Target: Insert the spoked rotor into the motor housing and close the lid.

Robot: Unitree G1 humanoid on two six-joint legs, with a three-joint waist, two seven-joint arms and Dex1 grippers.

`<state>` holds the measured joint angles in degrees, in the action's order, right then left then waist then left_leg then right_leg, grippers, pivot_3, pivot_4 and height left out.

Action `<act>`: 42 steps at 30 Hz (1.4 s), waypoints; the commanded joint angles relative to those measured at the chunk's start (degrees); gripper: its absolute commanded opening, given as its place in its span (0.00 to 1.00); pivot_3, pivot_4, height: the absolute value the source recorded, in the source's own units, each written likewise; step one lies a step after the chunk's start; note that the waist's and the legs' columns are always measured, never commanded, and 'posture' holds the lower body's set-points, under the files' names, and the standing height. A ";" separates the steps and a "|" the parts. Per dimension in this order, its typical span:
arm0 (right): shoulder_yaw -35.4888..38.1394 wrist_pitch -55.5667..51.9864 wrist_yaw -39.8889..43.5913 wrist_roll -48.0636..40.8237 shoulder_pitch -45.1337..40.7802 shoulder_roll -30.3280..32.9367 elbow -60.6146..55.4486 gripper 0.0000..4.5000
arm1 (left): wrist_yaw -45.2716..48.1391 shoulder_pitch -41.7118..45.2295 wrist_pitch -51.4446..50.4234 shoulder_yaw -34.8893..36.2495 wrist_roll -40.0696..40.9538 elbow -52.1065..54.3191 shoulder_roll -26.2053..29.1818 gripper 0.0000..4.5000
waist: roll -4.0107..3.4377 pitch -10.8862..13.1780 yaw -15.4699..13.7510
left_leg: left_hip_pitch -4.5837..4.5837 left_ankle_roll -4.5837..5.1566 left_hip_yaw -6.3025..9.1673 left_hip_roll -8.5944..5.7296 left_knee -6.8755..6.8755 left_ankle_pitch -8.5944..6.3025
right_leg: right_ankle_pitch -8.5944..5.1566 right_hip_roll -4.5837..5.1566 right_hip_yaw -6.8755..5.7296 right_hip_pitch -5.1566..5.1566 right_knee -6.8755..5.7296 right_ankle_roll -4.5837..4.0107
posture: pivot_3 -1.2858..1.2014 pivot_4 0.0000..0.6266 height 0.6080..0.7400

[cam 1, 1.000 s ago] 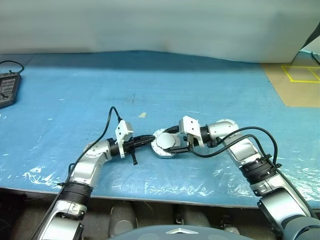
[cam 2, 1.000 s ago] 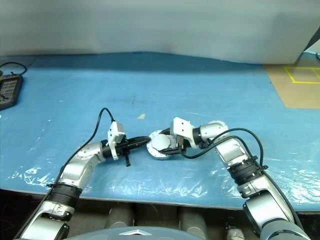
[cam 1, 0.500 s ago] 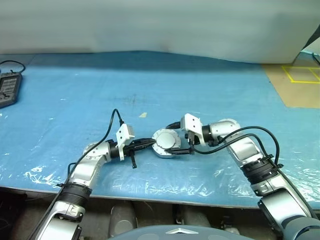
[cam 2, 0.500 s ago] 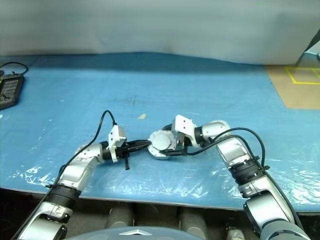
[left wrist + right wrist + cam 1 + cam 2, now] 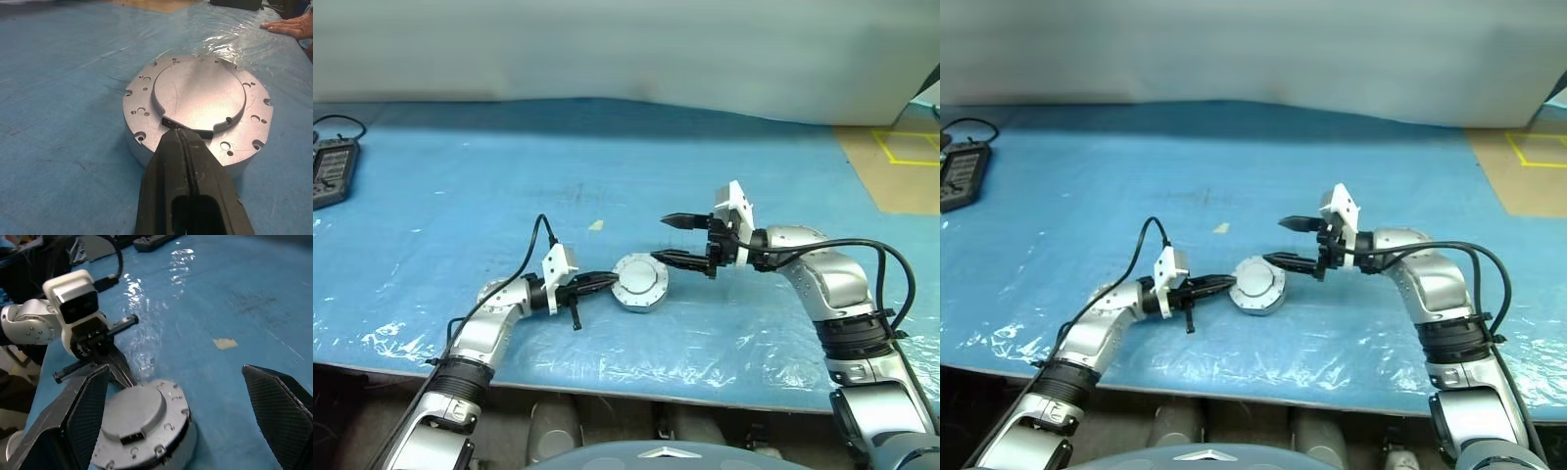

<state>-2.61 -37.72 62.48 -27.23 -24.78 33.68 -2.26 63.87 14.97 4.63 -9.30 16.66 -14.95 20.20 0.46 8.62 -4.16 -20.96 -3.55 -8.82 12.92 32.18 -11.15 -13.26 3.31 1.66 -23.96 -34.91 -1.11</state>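
Note:
The motor housing (image 5: 641, 284) is a round silver puck resting on the blue table. Its lid (image 5: 198, 95) lies flat on top, shut, with small holes around a raised round plate. The spoked rotor is hidden. My left gripper (image 5: 610, 282) is shut, and its tips (image 5: 178, 132) touch the housing's near rim beside a small dark notch. My right gripper (image 5: 674, 239) hangs open just to the right of the housing and above it, pointing towards it with nothing between its fingers (image 5: 276, 406). The right wrist view looks down on the closed housing (image 5: 142, 423).
A black device (image 5: 328, 171) lies at the table's far left. A small tan scrap (image 5: 595, 225) sits behind the housing. A brown board with yellow tape (image 5: 891, 162) is at the far right. Crinkled plastic film (image 5: 636, 367) covers the front edge. A person's hand (image 5: 288, 24) rests on the table.
My right gripper has let go of the housing, opened wide, rolled, and lifted up and to the right. The left gripper and the housing have stayed put.

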 commanded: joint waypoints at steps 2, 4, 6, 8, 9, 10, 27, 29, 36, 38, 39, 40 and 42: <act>1.63 -7.25 -1.49 -1.84 1.99 3.11 0.38 0.99 | 0.45 -0.31 0.23 -0.97 -1.16 -0.60 0.04 0.00 | 0.00 0.00 -0.07 | -0.02 -0.01 0.00 -0.01 -0.01 0.00 | 0.00 0.00 0.00 0.01 0.05 0.01 | 0.52 0.24 1.00; 2.50 -9.71 -1.06 -3.37 2.58 3.69 1.05 0.99 | 0.35 -0.23 0.13 -1.02 -1.16 -0.39 -0.07 0.00 | -0.02 0.01 -0.09 | -0.01 -0.01 0.00 0.00 -0.02 0.00 | 0.00 0.00 0.00 0.01 0.05 0.01 | 0.52 0.24 1.00; 3.82 -12.85 -0.77 -5.63 2.67 3.64 1.87 0.99 | 0.26 -0.15 0.07 -1.04 -1.16 -0.19 -0.14 0.00 | -0.04 0.01 -0.11 | 0.01 -0.01 0.00 0.01 -0.02 0.00 | 0.00 -0.01 0.00 0.01 0.03 0.01 | 0.52 0.24 1.00; 4.77 -15.80 -0.85 -7.84 2.55 3.06 2.16 0.99 | 0.17 -0.03 0.01 -1.01 -1.17 -0.03 -0.18 0.00 | -0.04 0.01 -0.17 | 0.01 0.00 0.00 -0.01 0.00 0.00 | 0.01 0.00 0.01 0.01 0.03 0.02 | 0.52 0.24 1.00; 5.11 -17.26 -1.12 -8.97 2.56 2.57 2.11 0.99 | 0.10 0.04 -0.02 -0.96 -1.18 0.03 -0.19 0.00 | -0.04 0.01 -0.22 | 0.01 0.00 0.00 -0.01 0.01 0.00 | 0.02 0.00 0.01 0.02 0.03 0.03 | 0.52 0.24 1.00; 5.38 -18.58 -1.55 -9.91 2.59 2.02 2.04 0.99 | 0.03 0.11 -0.02 -0.90 -1.19 0.07 -0.19 0.00 | -0.05 0.01 -0.26 | 0.01 0.00 0.00 -0.01 0.01 0.00 | 0.02 0.00 0.01 0.02 0.03 0.03 | 0.52 0.24 1.00; 5.29 -28.41 -6.58 -15.39 6.10 -0.93 1.60 0.99 | -0.09 0.02 0.85 -0.61 -1.32 0.13 -0.07 0.00 | -0.05 0.01 -0.80 | -0.01 -0.01 0.00 0.00 -0.01 0.00 | 0.02 0.00 -0.01 0.01 0.05 0.03 | 0.52 0.24 1.00; 5.19 -29.13 -7.25 -15.83 6.35 -1.60 1.41 0.99 | -0.26 0.02 0.79 -0.67 -1.39 0.27 -0.20 0.00 | -0.05 0.01 -0.85 | -0.01 -0.02 0.00 0.00 -0.01 0.00 | 0.02 0.00 -0.01 0.01 0.05 0.03 | 0.52 0.24 1.00; 5.15 -31.80 -11.01 -17.37 6.00 -4.90 -0.18 0.99 | -0.91 0.08 0.31 -0.71 -1.49 0.87 -0.41 0.00 | -0.06 0.01 -1.18 | 0.00 -0.02 0.00 0.01 0.00 0.00 | 0.02 0.00 -0.01 0.01 0.04 0.03 | 0.52 0.24 1.00; 5.47 -32.25 -12.31 -17.54 5.75 -5.98 -0.03 0.92 | -0.98 0.05 0.18 -0.65 -1.49 1.10 -0.39 0.00 | -0.06 0.01 -1.24 | -0.01 -0.02 0.00 0.01 -0.01 0.01 | 0.02 0.00 -0.02 0.01 0.04 0.03 | 0.52 0.24 1.00; 5.71 -32.47 -12.71 -17.71 5.68 -6.33 -0.02 0.87 | -0.96 0.02 0.15 -0.62 -1.48 1.18 -0.36 0.00 | -0.06 0.01 -1.25 | -0.01 -0.02 0.00 0.00 -0.01 0.01 | 0.02 0.00 -0.01 0.00 0.04 0.03 | 0.52 0.24 1.00; 6.05 -32.74 -13.07 -17.98 5.58 -6.62 -0.01 0.80 | -0.92 -0.02 0.16 -0.55 -1.47 1.23 -0.31 0.00 | -0.05 0.01 -1.25 | -0.02 -0.02 0.00 0.00 -0.01 0.01 | 0.02 0.01 -0.01 0.00 0.05 0.03 | 0.52 0.24 1.00; 6.42 -33.11 -13.56 -18.30 5.43 -6.82 -0.07 0.65 | -0.80 -0.08 0.25 -0.41 -1.44 1.16 -0.16 0.00 | -0.06 0.01 -1.24 | -0.02 -0.03 0.00 0.00 -0.01 0.01 | 0.02 0.01 -0.01 0.00 0.05 0.04 | 0.52 0.24 1.00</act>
<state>2.22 -70.44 48.93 -43.10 -18.51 27.42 -0.68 62.97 15.37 4.96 -9.33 15.50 -14.81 19.82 0.40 8.63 -5.39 -20.97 -3.58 -8.82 12.93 32.17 -11.14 -13.24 3.31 1.64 -23.97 -34.86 -1.08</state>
